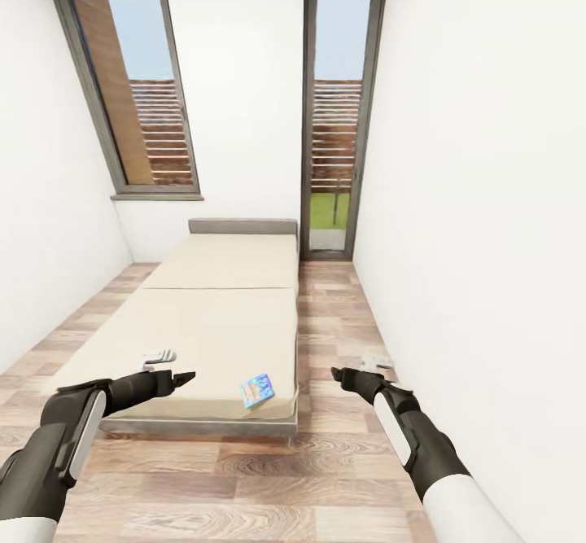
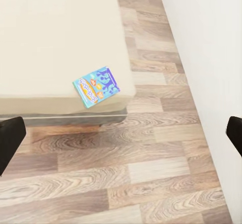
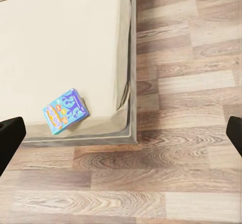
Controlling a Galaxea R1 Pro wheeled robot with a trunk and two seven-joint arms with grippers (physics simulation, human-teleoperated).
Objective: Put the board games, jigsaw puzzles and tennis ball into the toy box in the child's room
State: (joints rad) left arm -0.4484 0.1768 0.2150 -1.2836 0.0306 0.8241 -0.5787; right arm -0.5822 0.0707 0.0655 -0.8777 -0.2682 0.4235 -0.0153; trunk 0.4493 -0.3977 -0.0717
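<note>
A small blue board game (image 1: 257,390) with cartoon print lies flat on the near right corner of the bed (image 1: 203,323), a cream mattress on a dark grey frame. It also appears in the left wrist view (image 2: 97,86) and the right wrist view (image 3: 65,110). My left gripper (image 1: 183,378) hovers open over the bed's near edge, left of the game. Over the floor to the right of the bed, my right gripper (image 1: 338,374) is open too. Both hold nothing. The table, toy box, jigsaw puzzles and tennis ball are out of view.
White walls close in on both sides. A strip of wood floor (image 1: 334,339) runs between the bed and the right wall. A window (image 1: 138,87) and a glass door (image 1: 335,120) are in the far wall.
</note>
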